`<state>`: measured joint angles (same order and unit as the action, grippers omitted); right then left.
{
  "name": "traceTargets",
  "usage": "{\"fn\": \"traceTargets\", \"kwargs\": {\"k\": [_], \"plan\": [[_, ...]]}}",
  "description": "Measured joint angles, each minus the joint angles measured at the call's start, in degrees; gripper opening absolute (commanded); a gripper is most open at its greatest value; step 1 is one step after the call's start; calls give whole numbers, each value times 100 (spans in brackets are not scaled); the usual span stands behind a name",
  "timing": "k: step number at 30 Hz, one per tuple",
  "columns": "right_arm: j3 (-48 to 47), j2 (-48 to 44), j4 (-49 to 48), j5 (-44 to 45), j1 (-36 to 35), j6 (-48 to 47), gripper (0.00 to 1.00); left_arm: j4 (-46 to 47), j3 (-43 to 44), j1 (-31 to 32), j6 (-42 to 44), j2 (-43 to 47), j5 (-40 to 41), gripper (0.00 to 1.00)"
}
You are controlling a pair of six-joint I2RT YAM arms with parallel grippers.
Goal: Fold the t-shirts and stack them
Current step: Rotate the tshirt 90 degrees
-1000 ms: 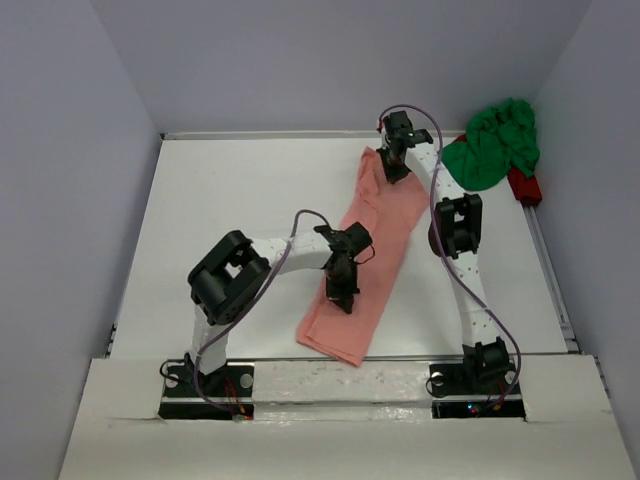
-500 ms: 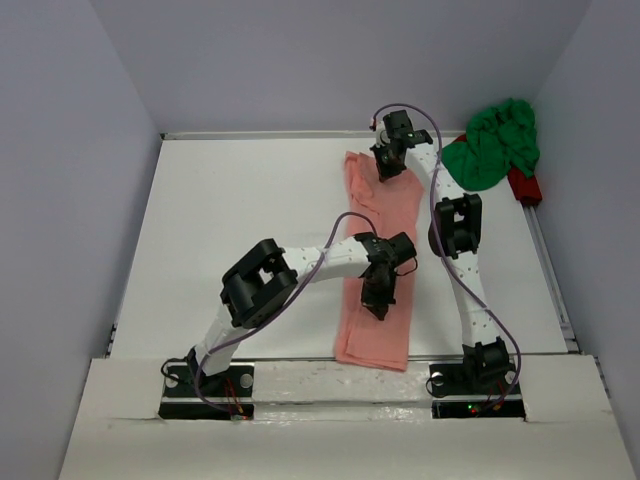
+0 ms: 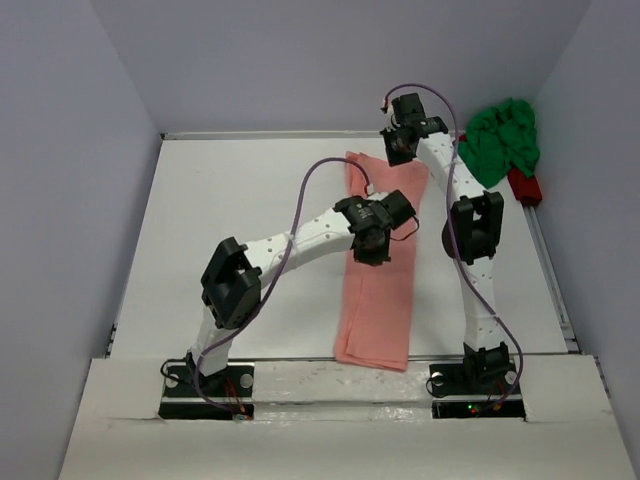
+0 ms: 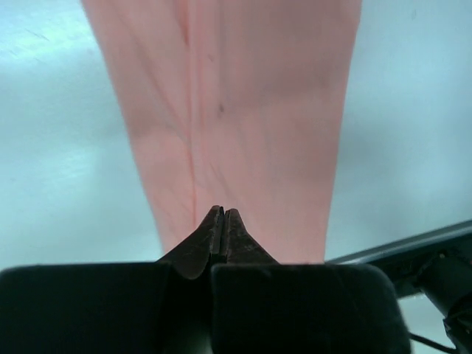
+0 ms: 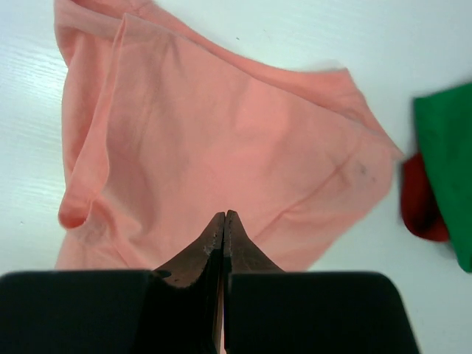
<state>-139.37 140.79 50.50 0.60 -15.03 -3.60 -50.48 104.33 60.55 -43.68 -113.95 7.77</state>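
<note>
My left claw (image 4: 223, 215) was pinched together, its two dark pointy tips touching, with nothing between them. My right claw (image 5: 225, 217) was pinched together too, and it held nothing.

The pink t-shirt (image 3: 378, 300) lay flat on the smooth white table (image 3: 230, 220). It was a long soft strip running from 12 o'clock to 6 o'clock, with thin creases down it. Its 12 o'clock end was wider, and one edge there flopped over in a little roll. My left claw hung over the middle and my right claw over that wide end. I could not tell if either one touched the cloth.

The green t-shirt (image 3: 500, 140) sat in a bumpy heap at the table's 2 o'clock corner. A red thing (image 3: 524, 186) peeked out beside it, mostly hidden, so I could not tell what it was. From above, my arms covered part of the pink t-shirt.
</note>
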Motion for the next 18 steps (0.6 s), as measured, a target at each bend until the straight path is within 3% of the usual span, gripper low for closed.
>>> {"fn": "traceTargets", "kwargs": {"k": [4, 12, 18], "plan": [[562, -621, 22, 503, -2, 192, 0, 81, 160, -636, 398, 13, 74, 0], [957, -695, 282, 800, -2, 748, 0, 608, 1344, -2321, 1582, -758, -584, 0], [1099, -693, 455, 859, -2, 925, 0, 1182, 1740, -2616, 2277, -1731, -1471, 0]]}}
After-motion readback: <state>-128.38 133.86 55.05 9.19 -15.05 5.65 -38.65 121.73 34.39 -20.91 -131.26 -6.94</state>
